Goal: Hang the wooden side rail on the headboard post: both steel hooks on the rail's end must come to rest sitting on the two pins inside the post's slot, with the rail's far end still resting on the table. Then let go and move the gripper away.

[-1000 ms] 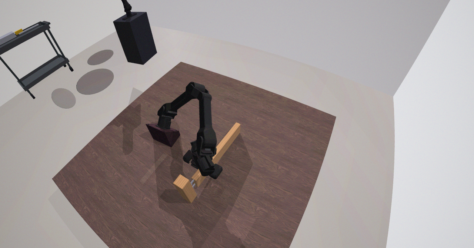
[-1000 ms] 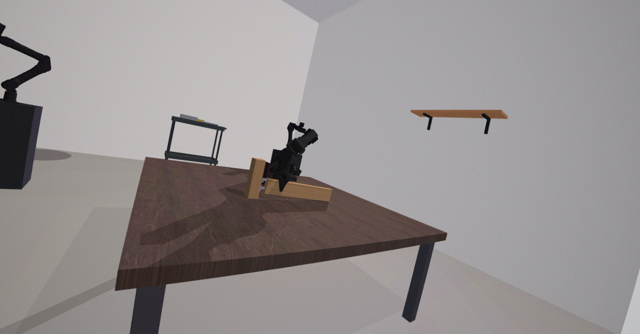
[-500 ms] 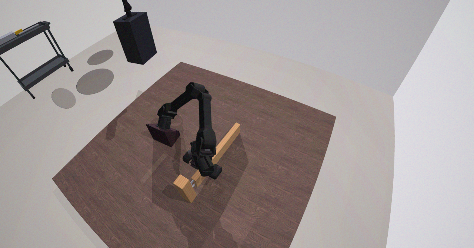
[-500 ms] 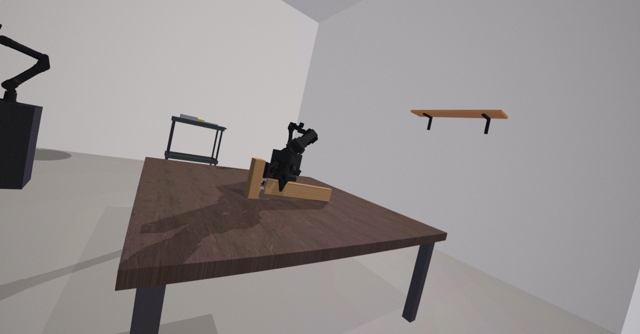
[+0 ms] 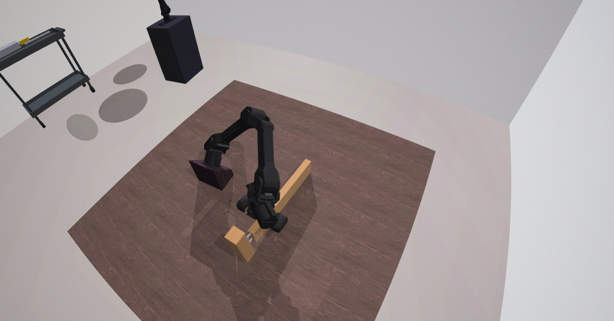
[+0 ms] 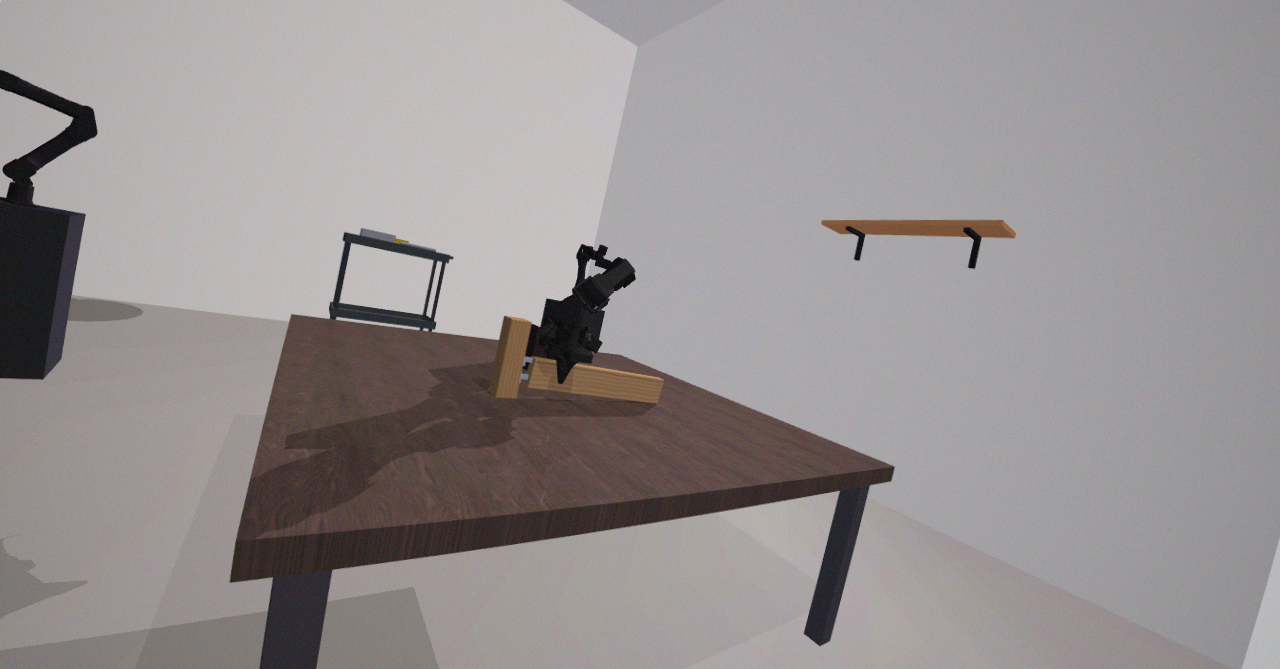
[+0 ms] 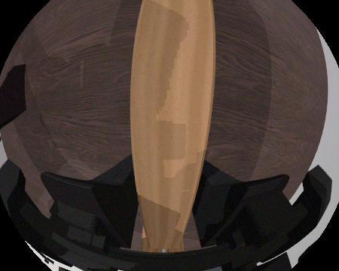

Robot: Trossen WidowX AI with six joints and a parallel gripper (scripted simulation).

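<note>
The wooden side rail (image 5: pixel 293 185) (image 6: pixel 617 382) (image 7: pixel 173 94) slopes slightly, its far end down on the table and its hook end raised a little above it. My gripper (image 6: pixel 563 377) (image 7: pixel 164 152) is shut on the rail near the hook end, with one finger on each side. The headboard post (image 5: pixel 240 243) (image 6: pixel 511 357) stands upright just beyond that end. The steel hooks (image 5: pixel 249 237) (image 6: pixel 525 369) show in the narrow gap between rail and post. The slot and its pins are hidden, so I cannot tell whether the hook tips touch the pins.
The arm's dark base block (image 5: pixel 211 174) stands on the brown wooden table (image 5: pixel 364 181) (image 6: pixel 716 459). A second arm on a dark pedestal (image 5: pixel 175 50), a grey cart (image 5: pixel 55 93) (image 6: pixel 384 314) and a wall shelf (image 6: pixel 921 228) are away from the table.
</note>
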